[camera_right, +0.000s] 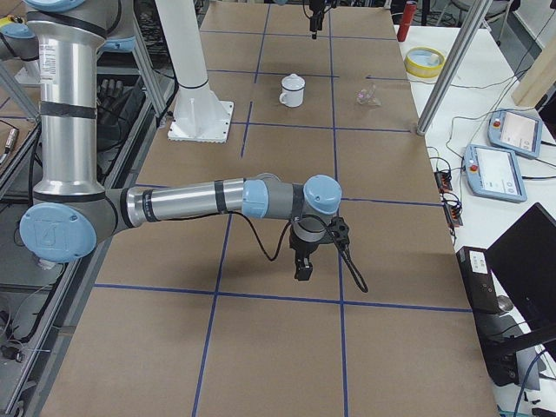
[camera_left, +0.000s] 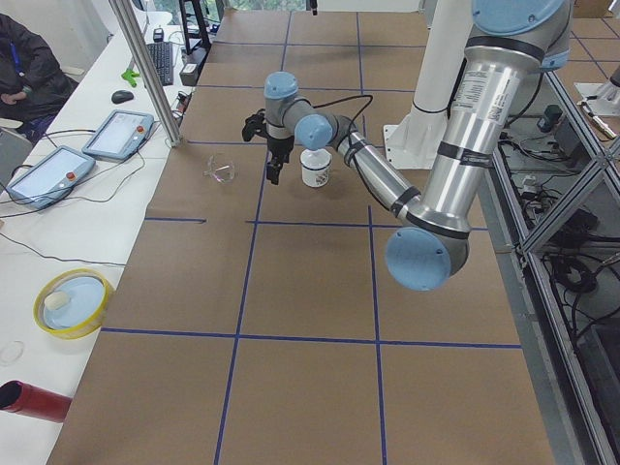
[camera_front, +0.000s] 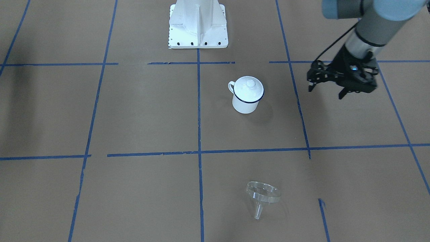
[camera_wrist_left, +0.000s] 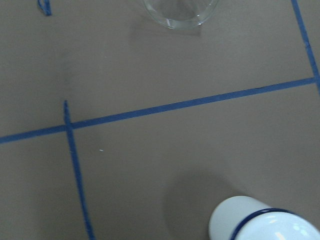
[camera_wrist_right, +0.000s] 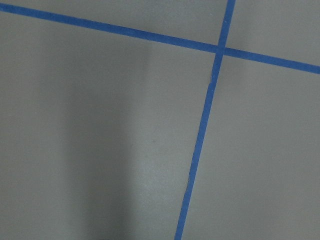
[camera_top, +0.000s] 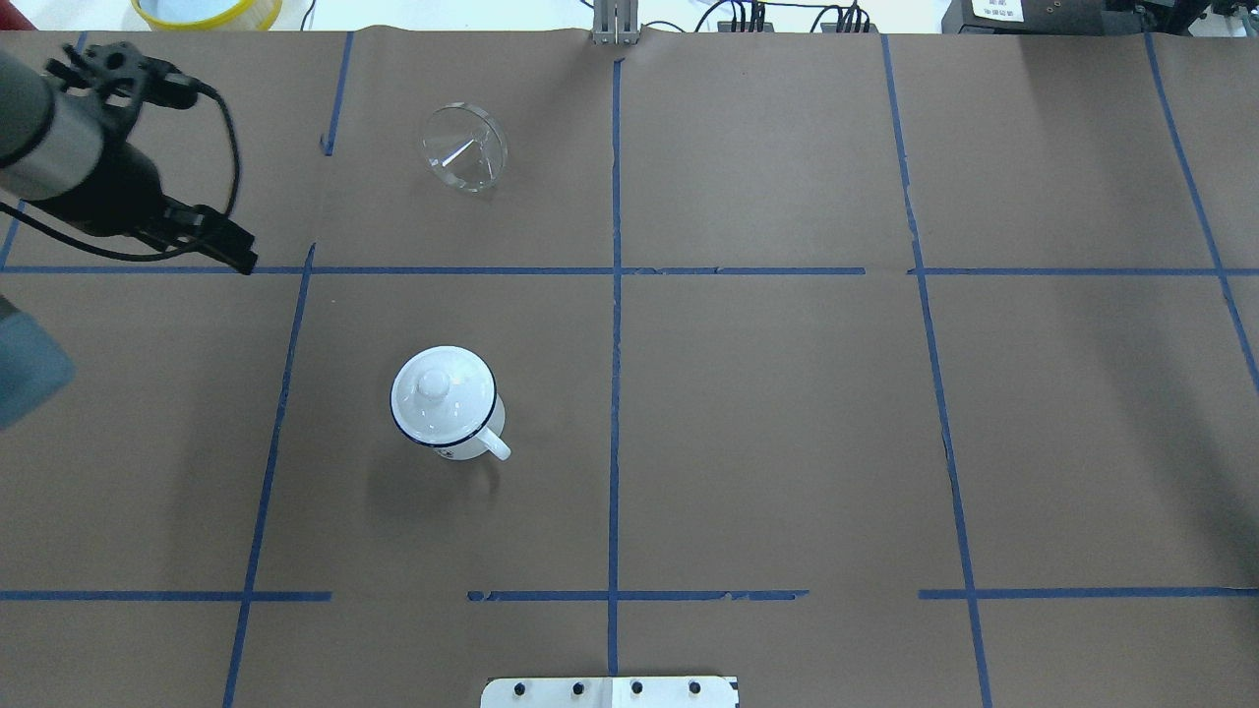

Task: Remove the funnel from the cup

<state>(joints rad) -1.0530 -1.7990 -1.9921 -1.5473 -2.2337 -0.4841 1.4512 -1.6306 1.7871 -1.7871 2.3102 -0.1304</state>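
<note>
The clear funnel (camera_front: 263,193) lies on its side on the brown table, apart from the cup; it also shows in the overhead view (camera_top: 464,147) and at the top edge of the left wrist view (camera_wrist_left: 180,10). The white mug with a blue rim (camera_front: 245,106) stands upright near the middle (camera_top: 470,447), with a white domed lid (camera_front: 248,86) on top. My left gripper (camera_front: 326,92) is open and empty, hovering above the table to the side of the mug. My right gripper (camera_right: 304,261) shows only in the exterior right view, far from both things; it is empty, but I cannot tell whether it is open or closed.
The robot's white base (camera_front: 198,27) stands behind the mug. Off the paper on the operators' side are a yellow bowl (camera_left: 73,302), two tablets (camera_left: 116,134), a metal pole (camera_left: 145,68) and a red cylinder (camera_left: 34,402). A seated person (camera_left: 29,68) is there.
</note>
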